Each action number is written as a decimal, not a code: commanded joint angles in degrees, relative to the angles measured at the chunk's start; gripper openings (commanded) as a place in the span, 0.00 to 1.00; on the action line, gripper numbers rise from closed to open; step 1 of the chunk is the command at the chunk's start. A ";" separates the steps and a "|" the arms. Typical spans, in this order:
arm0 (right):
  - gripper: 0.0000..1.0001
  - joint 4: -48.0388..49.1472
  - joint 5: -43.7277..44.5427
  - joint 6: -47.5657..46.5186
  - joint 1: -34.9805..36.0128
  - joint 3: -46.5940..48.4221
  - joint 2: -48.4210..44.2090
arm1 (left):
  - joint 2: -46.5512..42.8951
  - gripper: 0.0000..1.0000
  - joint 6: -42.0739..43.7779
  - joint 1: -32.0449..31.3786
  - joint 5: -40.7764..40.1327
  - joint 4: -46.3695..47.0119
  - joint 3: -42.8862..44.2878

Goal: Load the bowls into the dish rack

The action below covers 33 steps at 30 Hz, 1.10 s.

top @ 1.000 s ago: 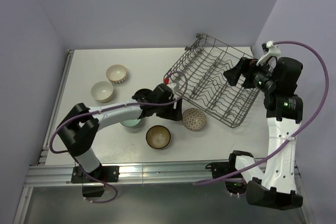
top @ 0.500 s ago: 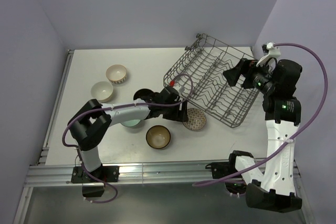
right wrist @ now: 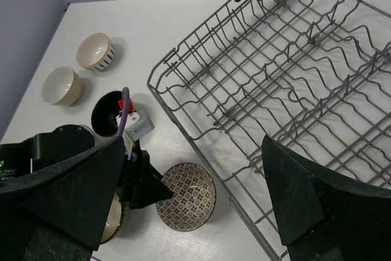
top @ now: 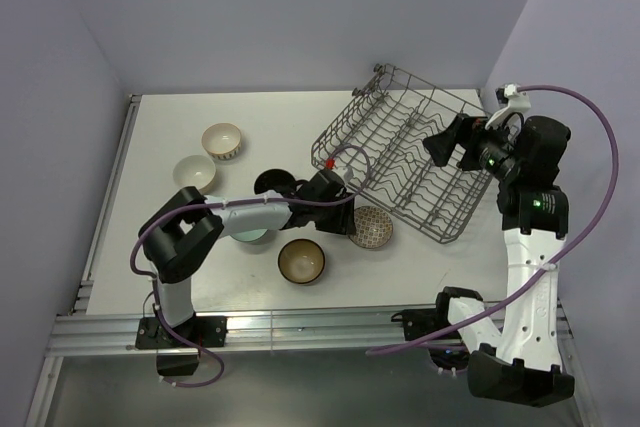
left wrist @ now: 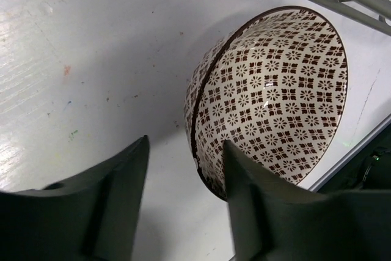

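Lilac walls round a white table (top: 280, 117), taken from above. Found the dish rack (top: 410, 152) skewed at the far right, with no bowl in it yet. Counted six bowls loose, all left of or in front of the dish rack. Noted the lattice bowl (top: 373, 228) just off its near corner and the brown bowl (top: 301, 260) further left of that corner. Noted also the black bowl (top: 268, 183) and teal bowl (top: 250, 235) partly under the left arm, then the plain cream bowl (top: 195, 173) and patterned cream bowl (top: 222, 140) well off to the left. Caught the left gripper (top: 352, 223) low at the lattice bowl, probably picked as the closest to the dish rack. Saw the right gripper (top: 440, 142) hanging over the dish rack's right half, likely parked clear of the approach.

Through the left wrist: made out spread fingers (left wrist: 116, 206) bracketing the lattice bowl's near rim, unclenched, nothing pinched. Judged it lined up for a rim pinch.

Through the right wrist: saw that claw wide apart and empty, looking down across the dish rack toward the bowls.
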 commanded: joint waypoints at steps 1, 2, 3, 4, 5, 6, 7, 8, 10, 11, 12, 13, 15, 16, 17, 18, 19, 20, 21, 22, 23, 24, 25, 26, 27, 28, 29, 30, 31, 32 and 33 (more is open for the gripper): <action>1.00 3.18 -0.36 -0.32 -0.23 -0.34 -0.49 | -0.63 0.50 -0.11 -0.21 -0.24 2.04 1.04; 1.00 3.26 -0.71 -0.41 -0.23 -0.60 -0.57 | -0.90 0.47 -0.02 -0.12 0.20 1.95 0.87; 1.00 3.53 -0.80 -0.58 -0.31 -0.86 -0.83 | -1.42 0.41 -0.37 0.14 1.24 1.60 0.52; 1.00 3.62 -1.07 -0.67 -0.32 -1.04 -0.92 | -1.77 0.40 -0.64 0.32 1.52 1.42 0.34; 1.00 3.79 -1.42 -0.67 -0.32 -1.39 -1.10 | -2.12 0.38 -0.64 0.76 1.87 1.16 -0.18; 1.00 3.88 -1.59 -0.67 -0.23 -1.57 -1.27 | -2.48 0.36 -0.64 1.02 2.13 1.16 -0.36; 1.00 4.14 -1.77 -0.67 -0.31 -1.74 -1.36 | -3.18 0.32 -0.29 1.11 2.40 1.16 -0.54; 1.00 4.14 -1.95 -0.67 -0.23 -2.01 -1.36 | -3.53 0.30 0.06 1.37 2.57 1.16 -0.63; 1.00 4.15 -2.21 -0.59 -0.23 -2.18 -1.45 | -4.15 0.23 1.37 1.37 2.92 0.55 -0.63; 1.00 4.06 -2.30 -0.59 -0.23 -2.36 -1.36 | -4.32 0.22 1.73 1.46 2.93 0.28 -0.45; 1.00 3.97 -2.21 -0.67 -0.23 -2.36 -1.45 | -4.50 0.20 2.08 1.46 3.01 0.02 -0.54; 1.00 3.88 -2.30 -0.76 -0.23 -2.53 -1.45 | -4.68 0.15 2.96 1.46 3.10 -0.16 -0.45; 1.00 3.88 -2.12 -1.02 -0.23 -2.71 -1.63 | -5.03 0.06 4.01 1.46 3.80 -0.86 -0.54; 1.00 3.88 -2.04 -1.11 -0.23 -2.89 -1.63 | -5.20 0.03 4.45 1.55 4.41 -0.86 -0.54; 1.00 3.88 -1.77 -1.11 -0.23 -2.89 -1.71 | -5.47 0.00 4.81 1.55 6.42 -0.43 -0.80; 1.00 3.97 -1.34 -1.03 -0.31 -3.06 -1.72 | -6.16 0.00 5.59 1.64 7.66 -0.08 -1.24; 1.00 3.88 -0.81 -1.03 -0.23 -3.06 -1.80 | -6.69 0.00 5.86 1.73 8.80 0.01 -1.50; 1.00 3.71 -0.80 -1.11 -0.23 -2.98 -1.89 | -7.22 0.00 6.04 1.73 9.51 -0.16 -1.42; 1.00 3.53 -0.80 -1.37 -0.31 -2.89 -1.89 | -8.36 0.00 6.74 1.81 11.26 -0.94 -0.81; 1.00 3.44 -0.89 -1.20 -0.32 -2.89 -1.89 | -9.06 0.00 7.00 2.25 12.06 -1.39 -0.28; 1.00 3.35 -1.76 -1.11 -0.23 -2.80 -1.89 | -9.77 0.00 7.27 2.69 12.85 -1.48 0.85; 1.00 3.44 -2.12 -1.03 -0.23 -2.80 -1.80 | -10.47 0.00 7.27 3.30 15.64 -1.30 1.47; 1.00 3.70 -2.38 -0.76 -0.23 -2.71 -1.98 | -11.96 0.00 7.01 4.79 16.80 -1.13 2.00; 1.00 3.97 -2.39 -0.41 -0.31 -2.54 -2.07 | -12.49 0.00 6.75 5.59 18.12 -0.95 3.40; 1.00 4.40 -2.30 0.37 -0.23 -2.45 -2.07 | -13.20 0.00 6.05 6.29 20.57 -0.95 4.20; 1.00 4.76 -1.86 0.99 -0.23 -1.93 -2.15 | -13.38 0.00 5.61 7.95 21.72 -1.13 4.99; 1.00 5.19 -1.08 2.13 -0.23 -1.83 -2.24 | -13.64 0.00 5.17 8.75 22.60 -1.04 6.30; 1.00 5.72 1.89 5.88 -0.23 -1.57 -2.07 | -14.16 0.00 3.94 9.63 23.40 -0.95 6.84; 1.00 5.99 2.35 6.96 -0.31 -1.22 -1.98 | -14.43 0.00 3.32 11.64 25.32 0.27 7.19; 1.00 5.99 1.92 7.49 -0.32 -0.26 -1.54 | -14.78 0.00 1.66 12.70 25.95 1.06 7.54; 1.00 6.43 0.53 8.98 -0.40 0.10 -1.37 | -15.31 0.00 0.78 13.76 26.56 2.20 7.72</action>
